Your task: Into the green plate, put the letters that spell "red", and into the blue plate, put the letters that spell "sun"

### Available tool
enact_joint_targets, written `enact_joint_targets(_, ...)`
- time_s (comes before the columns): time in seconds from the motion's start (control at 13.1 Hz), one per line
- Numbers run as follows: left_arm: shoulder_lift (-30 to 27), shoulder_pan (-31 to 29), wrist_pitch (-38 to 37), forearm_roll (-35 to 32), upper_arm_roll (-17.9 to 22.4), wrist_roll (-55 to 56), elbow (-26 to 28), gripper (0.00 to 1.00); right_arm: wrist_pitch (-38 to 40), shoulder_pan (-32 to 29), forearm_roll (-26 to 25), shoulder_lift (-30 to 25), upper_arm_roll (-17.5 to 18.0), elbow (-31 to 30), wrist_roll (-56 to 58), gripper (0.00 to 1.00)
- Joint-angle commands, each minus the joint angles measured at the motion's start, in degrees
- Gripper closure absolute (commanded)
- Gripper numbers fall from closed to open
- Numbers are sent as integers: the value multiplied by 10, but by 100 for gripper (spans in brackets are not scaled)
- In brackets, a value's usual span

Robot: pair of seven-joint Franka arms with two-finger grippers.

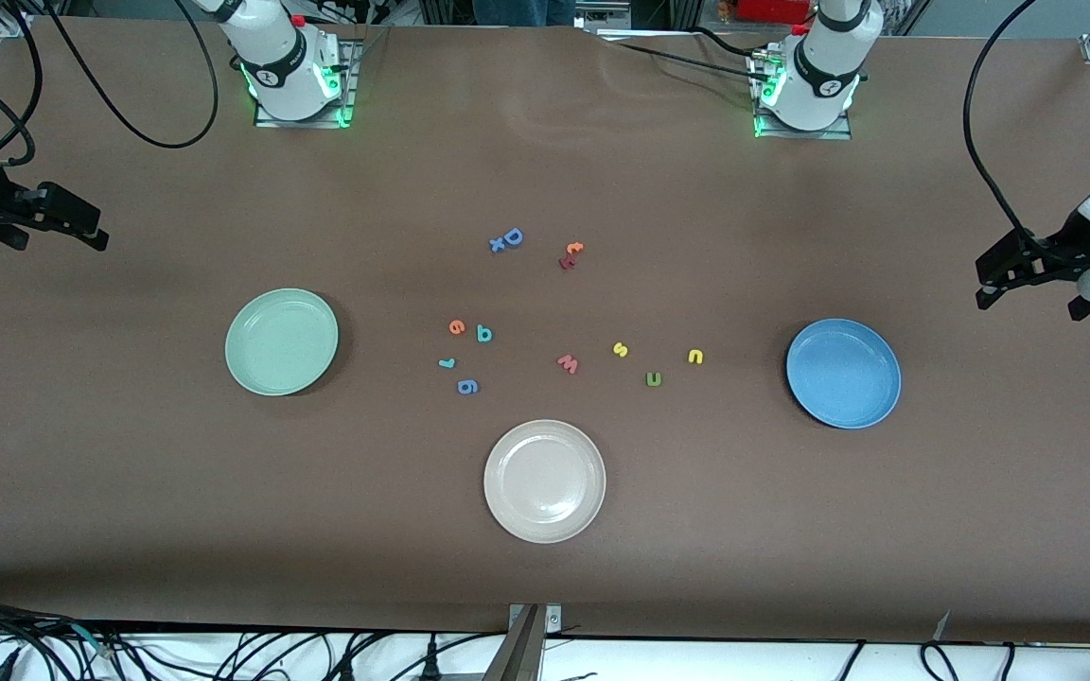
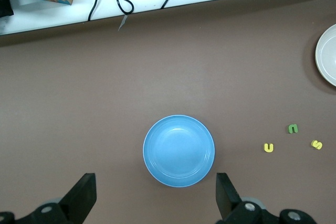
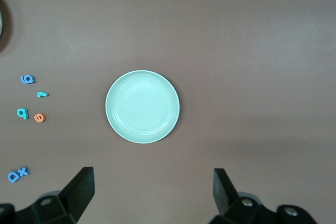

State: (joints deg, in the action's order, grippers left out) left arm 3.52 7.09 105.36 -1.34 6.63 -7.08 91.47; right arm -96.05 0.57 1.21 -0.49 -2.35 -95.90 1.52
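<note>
nothing is in a plate yet, and both arms wait at the table's ends. the right gripper hangs wide open and empty over bare table toward its own end, past the green plate; the left gripper, equally wide and empty, sits out past the blue plate. the cream plate anchors the middle: farther from the camera than it, toward the right arm's end, lie orange e, teal d and r; toward the left arm's end lie yellow s, green arch and yellow arch. no readable brand anywhere.
</note>
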Motion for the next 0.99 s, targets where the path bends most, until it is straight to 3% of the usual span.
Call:
enact_joint_targets(0.0,8,-1,-10,21,2,-14,-18,0,10,6,-9,5,-2,16,1,0)
enact_joint_targets(0.91,7,-5,-10,21,2,-15,-15,0,11,6,-13,6,-2,17,5,0)
